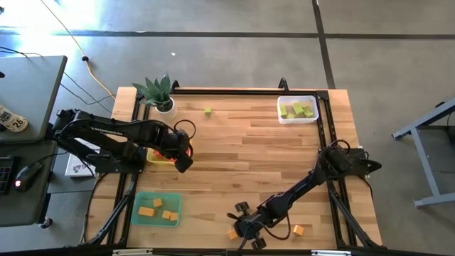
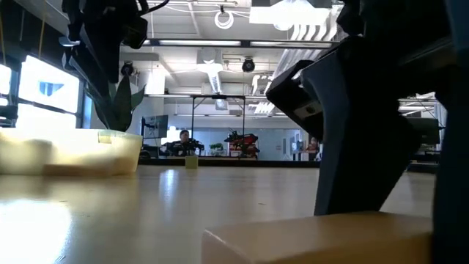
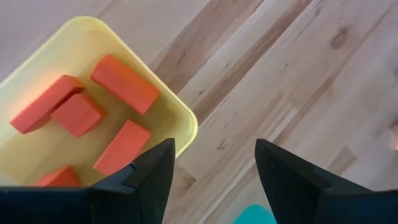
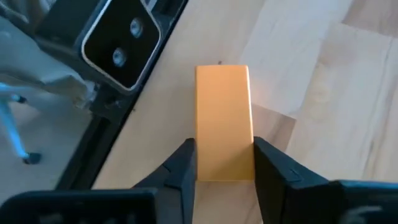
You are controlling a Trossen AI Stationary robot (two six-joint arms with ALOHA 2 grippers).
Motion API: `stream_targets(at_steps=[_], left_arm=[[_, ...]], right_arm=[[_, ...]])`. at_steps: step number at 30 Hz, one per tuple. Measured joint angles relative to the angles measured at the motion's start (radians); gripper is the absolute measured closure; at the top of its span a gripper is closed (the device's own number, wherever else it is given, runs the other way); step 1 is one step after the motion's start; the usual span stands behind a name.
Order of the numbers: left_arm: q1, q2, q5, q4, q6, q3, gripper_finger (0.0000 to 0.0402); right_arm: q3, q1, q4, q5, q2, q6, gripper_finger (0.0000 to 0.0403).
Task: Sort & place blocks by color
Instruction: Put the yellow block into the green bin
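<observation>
Right gripper point(image 4: 224, 163) jaws clamped on an orange brick point(image 4: 224, 127) at the table edge; next probably the green tray point(image 1: 156, 209); left gripper point(image 3: 214, 165) open, empty.

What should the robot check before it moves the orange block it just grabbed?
1. Right hand shut on the orange block: ok, a finger presses each long side.
2. Block centred in the grip: ok, it sticks straight out ahead.
3. Green tray with orange blocks has room: ok, bare floor shows beside the four inside.
4. Path to that tray free: ok, only bare table lies between.
5. Left hand out of the way: ok, open and empty at the yellow tray holding red blocks.
6. Other loose blocks left: not ok, another orange block and a green block remain.
</observation>
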Motion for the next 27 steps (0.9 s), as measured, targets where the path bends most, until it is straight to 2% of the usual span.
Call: stream_targets(at_steps=[4, 8, 16, 27], left_arm=[[-0.003, 0.0, 0.029, 0.023, -0.003, 0.0, 0.019], [-0.004, 0.0, 0.126, 0.076, -0.003, 0.0, 0.019], [-0.004, 0.001, 0.246, 0.257, -0.076, 0.0, 0.019], [-0.004, 0.001, 0.278, 0.483, -0.161, 0.0, 0.019]], right_arm=[[0.0, -0.01, -0.006, -0.017, -0.004, 0.048, 0.0308], [-0.001, -0.025, -0.058, 0.001, -0.025, 0.047, 0.0308], [-0.002, -0.075, -0.237, 0.101, -0.115, 0.037, 0.0308], [-0.002, -0.151, -0.284, 0.294, -0.234, -0.048, 0.0308]])
